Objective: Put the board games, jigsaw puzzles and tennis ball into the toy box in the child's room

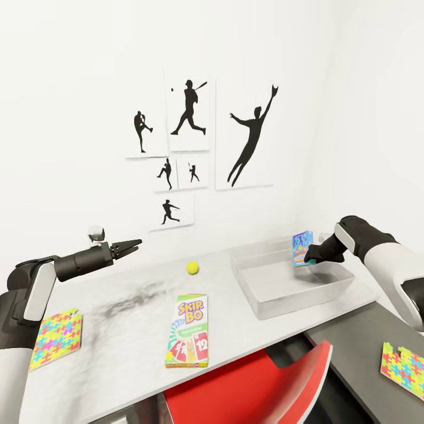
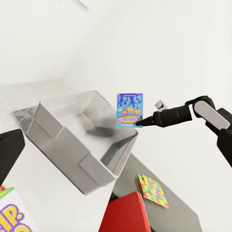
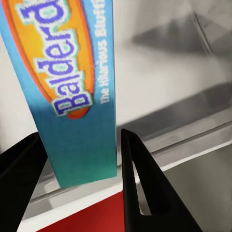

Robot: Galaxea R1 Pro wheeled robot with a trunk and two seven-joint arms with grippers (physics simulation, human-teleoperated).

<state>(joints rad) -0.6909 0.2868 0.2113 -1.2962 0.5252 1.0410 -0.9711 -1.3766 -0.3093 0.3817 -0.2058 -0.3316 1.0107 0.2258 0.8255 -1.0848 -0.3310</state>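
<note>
— Looking from the head: why is the blue game (image 1: 302, 248) upright?
— Right gripper (image 1: 310, 255) pinches its edge over the toy box (image 1: 330, 291), at two o'clock. Left gripper (image 1: 131, 244) looks open, empty.
— Left wrist?
— Game (image 2: 129, 110) hangs above the box (image 2: 63, 140).
— Right wrist?
— Fingers (image 3: 137, 164) flank the game (image 3: 72, 87), ready to drop.

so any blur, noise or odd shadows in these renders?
Head view: a dark, grainy shadow smear on the table below the left claw; edges look stretched. Right wrist view: the blue board game is close up, its print soft. Left wrist view: a smudgy shadow inside the toy box, with the wall washed out.
</note>
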